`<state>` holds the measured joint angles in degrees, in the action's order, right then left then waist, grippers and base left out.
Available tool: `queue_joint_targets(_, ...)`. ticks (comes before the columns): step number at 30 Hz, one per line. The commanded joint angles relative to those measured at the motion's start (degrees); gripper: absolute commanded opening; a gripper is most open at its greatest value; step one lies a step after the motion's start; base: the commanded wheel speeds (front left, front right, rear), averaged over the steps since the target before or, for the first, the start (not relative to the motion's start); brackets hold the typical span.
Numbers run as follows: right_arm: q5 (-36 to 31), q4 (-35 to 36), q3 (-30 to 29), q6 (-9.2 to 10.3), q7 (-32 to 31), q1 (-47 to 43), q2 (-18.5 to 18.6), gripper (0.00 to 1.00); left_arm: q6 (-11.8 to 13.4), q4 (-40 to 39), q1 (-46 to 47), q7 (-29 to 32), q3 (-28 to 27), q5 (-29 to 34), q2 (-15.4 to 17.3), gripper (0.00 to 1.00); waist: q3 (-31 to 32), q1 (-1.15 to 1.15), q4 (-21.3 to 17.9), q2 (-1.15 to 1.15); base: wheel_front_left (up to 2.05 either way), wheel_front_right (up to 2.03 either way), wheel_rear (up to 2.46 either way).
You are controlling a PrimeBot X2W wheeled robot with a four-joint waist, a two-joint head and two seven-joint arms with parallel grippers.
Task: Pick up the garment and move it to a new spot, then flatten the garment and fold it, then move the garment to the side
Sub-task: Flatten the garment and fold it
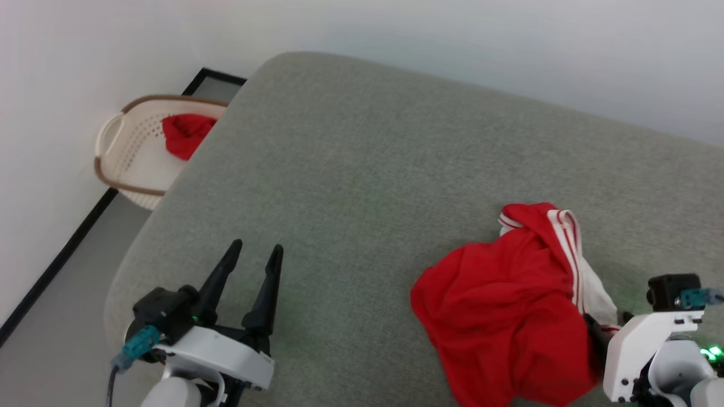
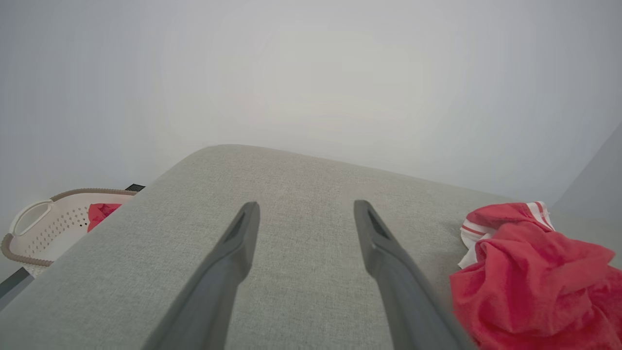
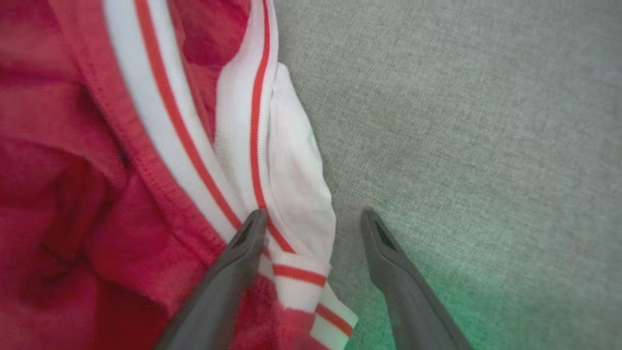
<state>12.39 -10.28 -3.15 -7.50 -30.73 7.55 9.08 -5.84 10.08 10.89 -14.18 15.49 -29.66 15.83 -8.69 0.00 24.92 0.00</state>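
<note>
The garment point(image 1: 503, 305) lies as a crumpled heap on the grey surface point(image 1: 362, 158), near-right of the robot, with striped white trim along its top and right side.

L gripper point(image 1: 257, 245): fingers spread wide, nothing between them, above bare surface, well apart from garment.

R gripper point(image 3: 313, 214): fingers spread wide, no grip. One finger is over the striped white sleeve hem, the other over bare surface just beside it. Contact w/ cloth: cannot tell.

A basket point(image 1: 121, 152) sits off the far-left corner, small red cloth point(image 1: 185, 134) inside.
</note>
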Motion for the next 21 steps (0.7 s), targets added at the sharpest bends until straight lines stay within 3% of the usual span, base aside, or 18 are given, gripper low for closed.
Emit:
queue_joint_targets(1,-0.75,-1.61,-0.18,0.02,-1.59,-0.12,-0.42,1.0,-0.35,0.41,0.9,-0.39,0.03,-0.18,-0.36,1.0,-1.14,0.0,1.22,0.0,0.0,0.0,0.0)
queue_joint_targets(2,-0.92,-1.91,-0.3,0.02,-2.01,0.08,-0.53,0.43,-0.38,0.73,1.01,-0.42,-0.02,-0.22,-0.38,1.0,-1.21,0.0,1.32,0.0,0.0,0.0,0.0)
queue_joint_targets(3,-1.09,-2.04,-0.41,0.01,-2.25,0.33,-0.62,0.0,-0.47,1.06,1.16,-0.51,-0.1,-0.29,-0.43,1.0,-1.26,0.0,1.41,0.0,0.0,0.0,0.0)
queue_joint_targets(11,-1.52,-0.85,-2.19,0.03,-2.56,1.15,-0.21,0.0,-0.69,2.39,0.95,-0.89,-1.04,-0.31,-0.24,1.0,-0.2,0.0,0.85,0.0,0.0,0.0,0.0)
queue_joint_targets(21,-0.3,5.17,-5.33,0.03,-3.23,2.19,3.95,0.0,-0.52,1.92,-0.45,-0.99,-2.31,0.38,0.7,1.0,2.21,0.0,-2.87,0.0,0.0,0.0,0.0)
